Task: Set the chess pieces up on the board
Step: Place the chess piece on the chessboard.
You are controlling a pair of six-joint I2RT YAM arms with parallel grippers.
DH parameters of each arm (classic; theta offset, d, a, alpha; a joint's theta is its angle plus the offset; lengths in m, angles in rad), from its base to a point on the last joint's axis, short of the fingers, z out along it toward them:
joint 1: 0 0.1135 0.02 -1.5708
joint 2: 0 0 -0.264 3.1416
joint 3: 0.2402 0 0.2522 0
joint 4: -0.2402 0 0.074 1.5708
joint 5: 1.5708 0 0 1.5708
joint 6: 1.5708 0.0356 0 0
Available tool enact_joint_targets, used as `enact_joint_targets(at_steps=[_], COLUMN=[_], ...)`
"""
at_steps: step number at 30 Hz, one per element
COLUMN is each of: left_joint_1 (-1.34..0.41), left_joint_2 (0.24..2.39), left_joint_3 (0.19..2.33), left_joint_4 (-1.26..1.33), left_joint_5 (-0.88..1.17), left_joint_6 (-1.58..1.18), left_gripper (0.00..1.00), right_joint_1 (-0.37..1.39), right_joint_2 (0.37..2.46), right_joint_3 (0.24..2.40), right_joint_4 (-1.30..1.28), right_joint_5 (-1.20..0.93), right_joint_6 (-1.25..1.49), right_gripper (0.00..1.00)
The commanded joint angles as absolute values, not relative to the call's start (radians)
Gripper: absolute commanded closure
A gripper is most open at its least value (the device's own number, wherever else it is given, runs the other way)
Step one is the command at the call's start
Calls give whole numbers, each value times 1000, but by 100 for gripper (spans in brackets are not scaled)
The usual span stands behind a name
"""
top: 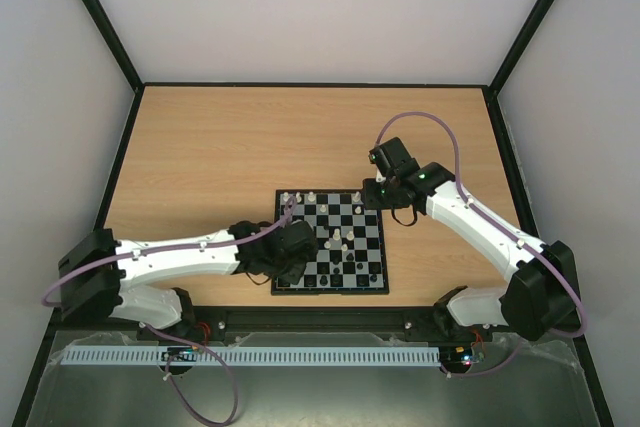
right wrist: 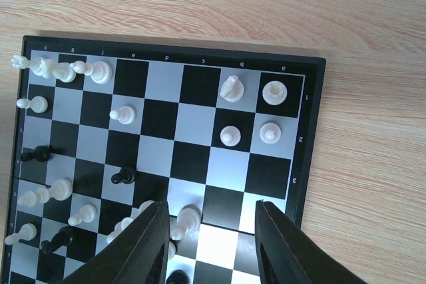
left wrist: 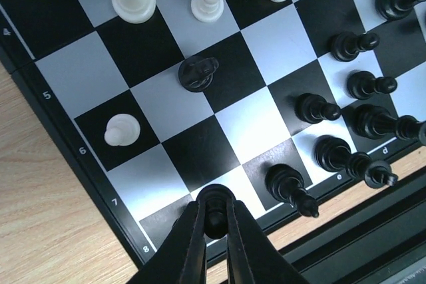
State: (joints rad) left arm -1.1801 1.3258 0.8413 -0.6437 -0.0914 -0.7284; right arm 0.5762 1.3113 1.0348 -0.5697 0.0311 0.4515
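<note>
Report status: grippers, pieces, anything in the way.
Left gripper shut on black piece at board edge. Right gripper open, empty, above board. Chess pieces mixed mid-board; none touching right gripper's fingers.

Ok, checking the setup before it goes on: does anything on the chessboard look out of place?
A cream-white pawn stands alone on row 6 of the black-and-grey chequered board, at the end where black pieces cluster. A lone black piece mid-board sits off-centre and may be toppled.
</note>
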Motion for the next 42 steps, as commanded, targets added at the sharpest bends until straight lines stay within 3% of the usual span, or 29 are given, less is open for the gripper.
enact_joint_targets(at_steps=[1, 33, 36, 39, 42], left_joint_1=[-1189, -1189, -1189, -1189, -1189], left_joint_2=[1371, 1507, 1508, 1499, 1483], left_joint_3=[827, 812, 812, 818, 831], left_joint_4=[-606, -553, -562, -570, -583], left_joint_5=[-83, -120, -127, -126, -126], left_joint_6=[-715, -690, -694, -698, -702], left_gripper=[94, 90, 88, 75, 73], right_joint_1=[574, 577, 577, 577, 578], right_joint_2=[1316, 1305, 1303, 1302, 1302], right_joint_3=[1033, 1020, 1019, 1018, 1018], right_joint_4=[-588, -586, -584, -584, -585], right_joint_5=[22, 17, 18, 19, 18], right_joint_6=[435, 439, 439, 439, 439], right_gripper=[64, 64, 64, 64, 64])
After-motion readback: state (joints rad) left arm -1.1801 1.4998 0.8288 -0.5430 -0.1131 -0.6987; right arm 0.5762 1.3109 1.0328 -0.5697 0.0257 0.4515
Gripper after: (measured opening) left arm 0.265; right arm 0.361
